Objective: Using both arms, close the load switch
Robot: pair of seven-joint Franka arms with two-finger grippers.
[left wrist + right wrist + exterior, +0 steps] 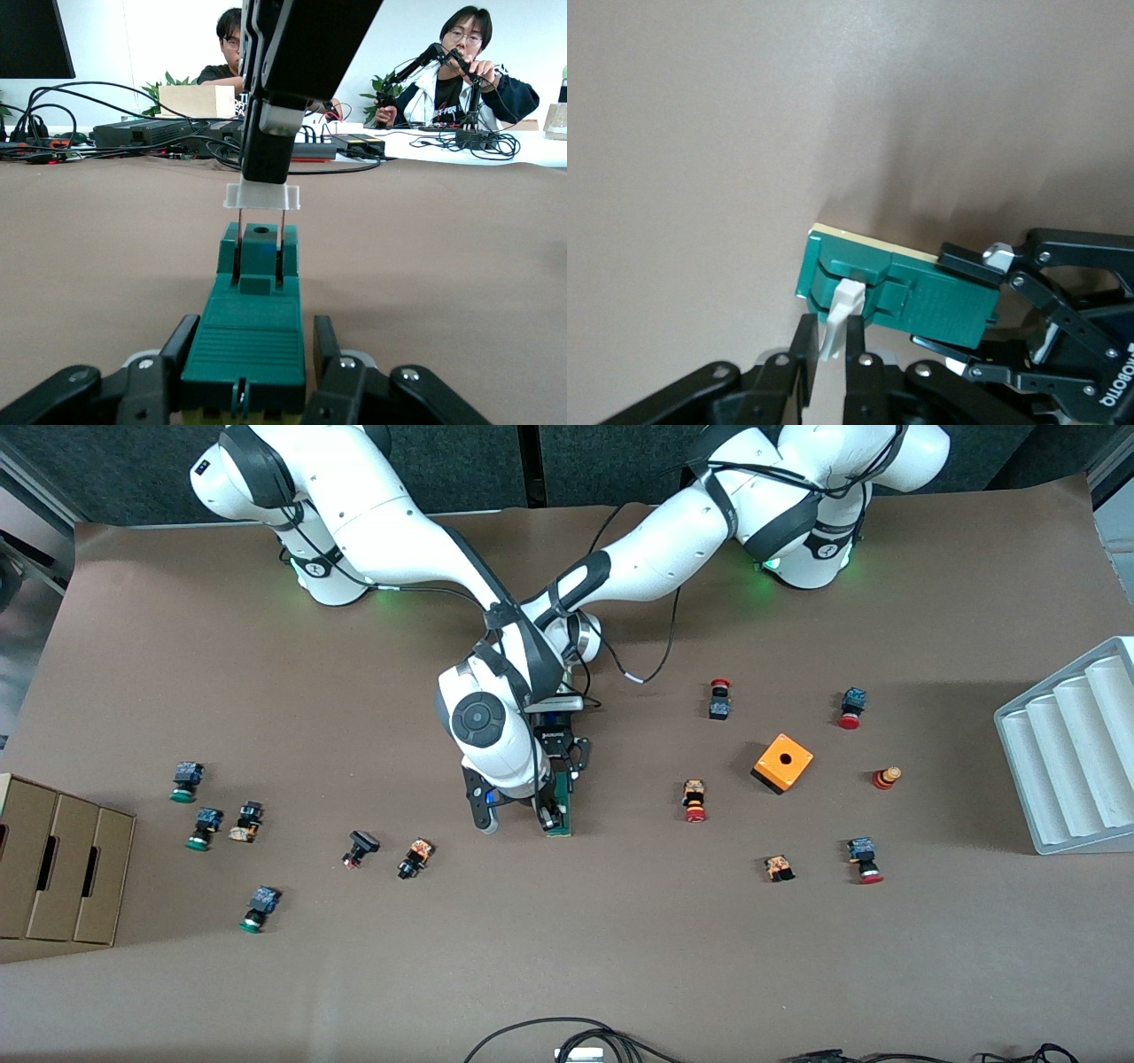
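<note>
Load switch [560,812]: dark-green block with white handle [840,315], lying mid-worktop [567,939], well clear of every edge. Left gripper [244,372]: fingers pressed against the block's two sides at one end, clamping the body. Right gripper [827,354]: fingers pinched on the raised white handle, directly above the block's other end.

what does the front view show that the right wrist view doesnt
Only the front view: the orange box, the scattered push buttons and both arms' bases. Only the right wrist view: the right gripper shut on the white handle. Both: the load switch, with the left gripper shut on its green body.
</note>
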